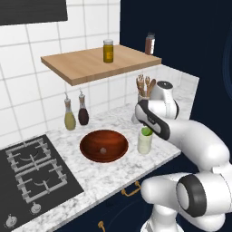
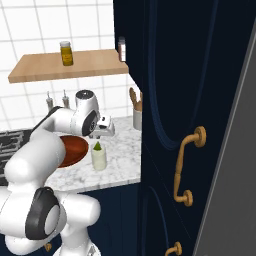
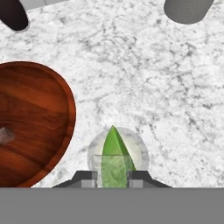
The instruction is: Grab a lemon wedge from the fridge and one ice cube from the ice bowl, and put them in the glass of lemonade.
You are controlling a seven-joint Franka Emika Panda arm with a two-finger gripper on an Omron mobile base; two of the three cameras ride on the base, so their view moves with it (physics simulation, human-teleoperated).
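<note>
End effector (image 3: 112,177) is nearly shut on a pale translucent block, looks like the ice cube (image 3: 113,171), held right over the glass (image 1: 145,141) so a release should drop it straight in. Lemon wedge (image 3: 114,143) is already in the glass, green tip poking above the rim.

Glass stands on the marble worktop (image 1: 90,174), just beside the ice bowl (image 1: 104,146), apart from it. Bowl holds one small translucent lump (image 3: 5,135), so another ice cube by my read.

View differences: hand view looks straight down and shows the cube between the fingers over the glass mouth. In the left base view the arm hides the fingers and the cube can't be made out; it does show glass and bowl spacing, the wooden shelf (image 1: 90,65), bottles and hob. Right base view shows the hand above the glass from the side, plus the navy cabinet (image 2: 175,100).
</note>
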